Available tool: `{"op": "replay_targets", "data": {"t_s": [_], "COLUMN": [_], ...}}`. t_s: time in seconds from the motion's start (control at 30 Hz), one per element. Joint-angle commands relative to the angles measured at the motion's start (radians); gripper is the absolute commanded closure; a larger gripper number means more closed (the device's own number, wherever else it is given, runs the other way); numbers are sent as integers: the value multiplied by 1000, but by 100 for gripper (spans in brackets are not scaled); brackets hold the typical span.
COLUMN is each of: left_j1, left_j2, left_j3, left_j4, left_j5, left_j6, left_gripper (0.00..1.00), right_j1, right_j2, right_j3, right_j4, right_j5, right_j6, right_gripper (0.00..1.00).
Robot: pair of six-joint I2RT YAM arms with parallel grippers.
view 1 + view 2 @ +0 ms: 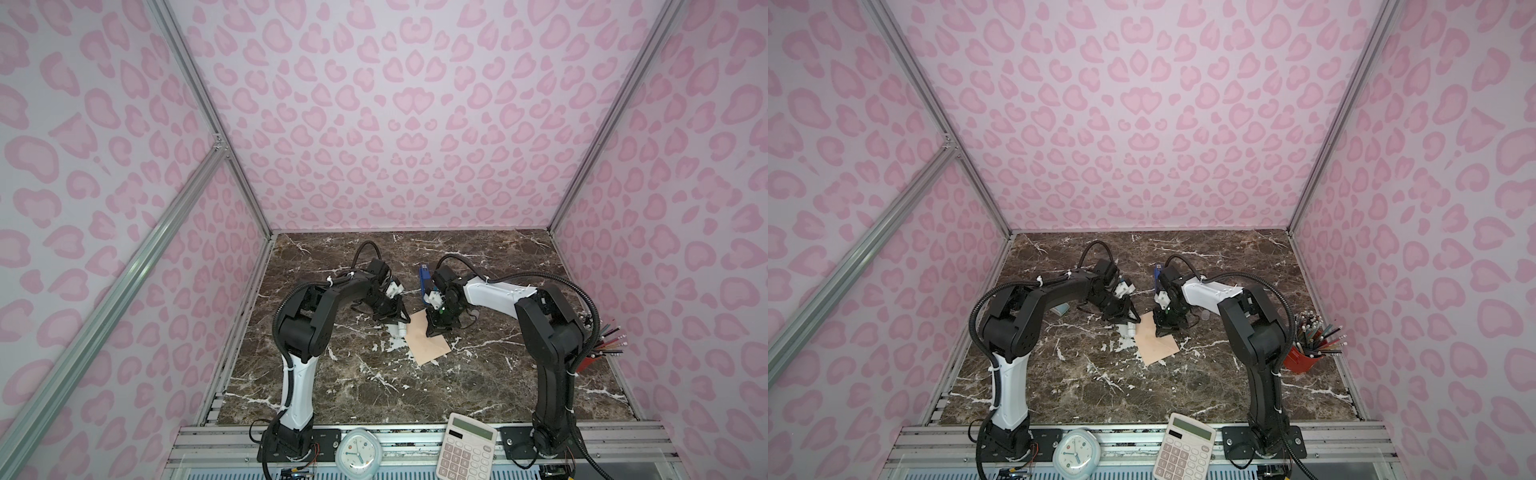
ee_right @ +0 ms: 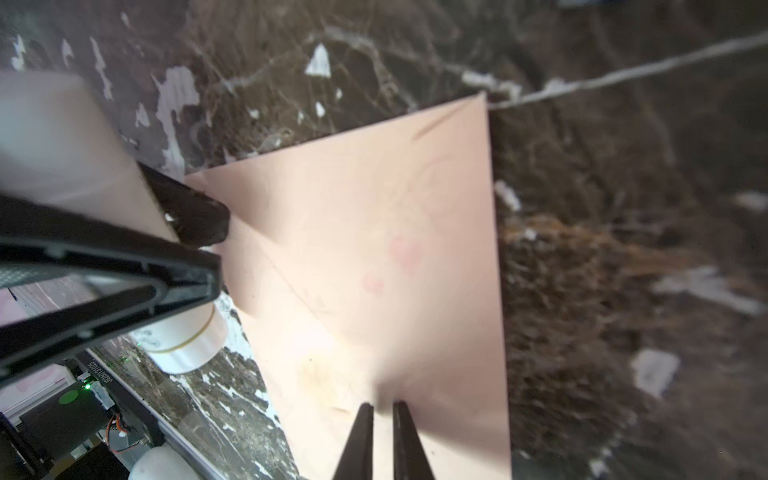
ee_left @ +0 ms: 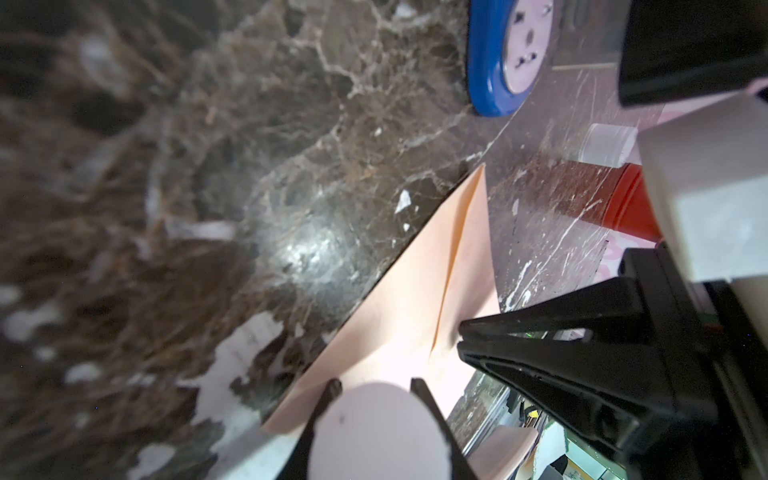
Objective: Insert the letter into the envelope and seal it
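Observation:
The peach envelope (image 1: 430, 347) (image 1: 1158, 349) lies flat on the marble table with its pointed flap folded down. The letter itself is hidden; faint reddish blotches show through the paper in the right wrist view (image 2: 405, 251). My right gripper (image 1: 430, 332) (image 2: 383, 405) has its jaws almost together, tips down on the envelope (image 2: 374, 199) near its middle. My left gripper (image 1: 400, 323) (image 3: 376, 384) is shut on a white tube (image 3: 378, 432) (image 2: 187, 336), held at the envelope's (image 3: 399, 311) left edge.
A blue-rimmed item (image 1: 423, 278) (image 3: 494, 62) stands behind the right gripper. A red cup of pencils (image 1: 1304, 353) is at the right wall. A calculator (image 1: 467, 446) and a round clock (image 1: 356, 453) lie on the front rail. A small clear cap (image 3: 606, 143) sits on the table.

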Motion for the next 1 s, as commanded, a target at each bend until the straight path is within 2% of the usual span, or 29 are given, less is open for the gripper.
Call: {"op": "replay_targets", "data": {"t_s": [0.0,0.43,0.97], "left_j1": [0,2,4], "left_j2": [17,17,13], "left_j3": [-5,0,4], "left_j4": [-53,-61,-64], "left_j5": [-124,-122,-120], "left_j6": [17,23,25], "left_gripper": [93,93,93], "right_j1": [15,86,116], "right_j2": [24,69,112], "right_j3": [13,51,64], "right_j4": [-45,-99,-119], "right_j5": [86,187,216], "right_j6": [-13,-26,-9], "right_gripper": [87,85,78]}}
